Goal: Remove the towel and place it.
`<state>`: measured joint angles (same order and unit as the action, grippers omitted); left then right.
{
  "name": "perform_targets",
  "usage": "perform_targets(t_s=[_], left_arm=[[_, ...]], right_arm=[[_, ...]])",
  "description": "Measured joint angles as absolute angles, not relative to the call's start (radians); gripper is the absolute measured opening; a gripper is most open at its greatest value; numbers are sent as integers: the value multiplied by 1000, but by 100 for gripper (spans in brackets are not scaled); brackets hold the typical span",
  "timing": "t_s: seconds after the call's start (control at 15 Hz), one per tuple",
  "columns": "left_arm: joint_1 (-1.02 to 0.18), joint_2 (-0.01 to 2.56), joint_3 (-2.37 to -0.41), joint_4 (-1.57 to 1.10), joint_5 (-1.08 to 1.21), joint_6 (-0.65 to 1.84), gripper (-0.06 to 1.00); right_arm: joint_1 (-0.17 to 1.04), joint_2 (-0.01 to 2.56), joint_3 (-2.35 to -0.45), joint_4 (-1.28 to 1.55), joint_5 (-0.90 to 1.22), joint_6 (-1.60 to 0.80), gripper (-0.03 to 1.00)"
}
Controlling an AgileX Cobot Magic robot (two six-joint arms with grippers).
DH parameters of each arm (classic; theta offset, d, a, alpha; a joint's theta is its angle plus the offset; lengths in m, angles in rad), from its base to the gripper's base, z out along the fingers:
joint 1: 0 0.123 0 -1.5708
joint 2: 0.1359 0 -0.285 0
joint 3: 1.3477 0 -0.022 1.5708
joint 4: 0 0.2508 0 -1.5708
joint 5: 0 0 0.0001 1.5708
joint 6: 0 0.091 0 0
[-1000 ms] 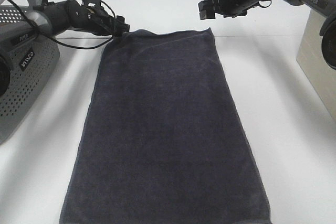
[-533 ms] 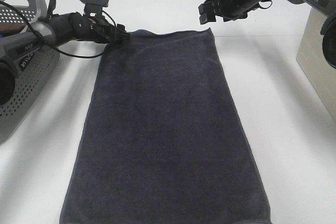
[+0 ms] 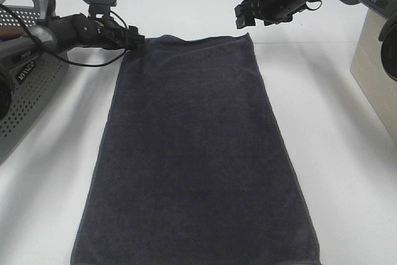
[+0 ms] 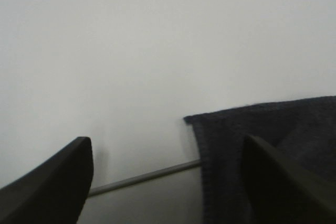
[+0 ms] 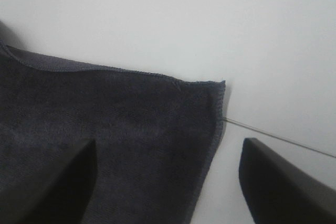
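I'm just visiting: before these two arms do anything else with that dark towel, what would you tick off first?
1. Towel lies flat and spread on the white table: ok.
2. Left gripper open, empty, at the far left corner: ok.
3. Right gripper open, empty, above the far right corner: ok.
4. Both far corners in sight of the wrist cameras: ok.
5. Towel's near edge fully on the table: cannot tell, it leaves the picture.
6. Grey basket clear of the towel: ok.

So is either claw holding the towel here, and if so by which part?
Nothing is held. The left claw is open at the far left corner of the towel, and the right claw is open above the far right corner.
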<state>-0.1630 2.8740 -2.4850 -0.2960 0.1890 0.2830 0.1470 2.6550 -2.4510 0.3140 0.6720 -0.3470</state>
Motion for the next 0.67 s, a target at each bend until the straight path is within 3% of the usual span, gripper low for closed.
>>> perform_targets(t_s=[0.67], left_arm=[[-199, 2920, -2489, -298, 128, 335, 73]], right_arm=[[147, 2655, -2451, 313, 676, -347, 73]])
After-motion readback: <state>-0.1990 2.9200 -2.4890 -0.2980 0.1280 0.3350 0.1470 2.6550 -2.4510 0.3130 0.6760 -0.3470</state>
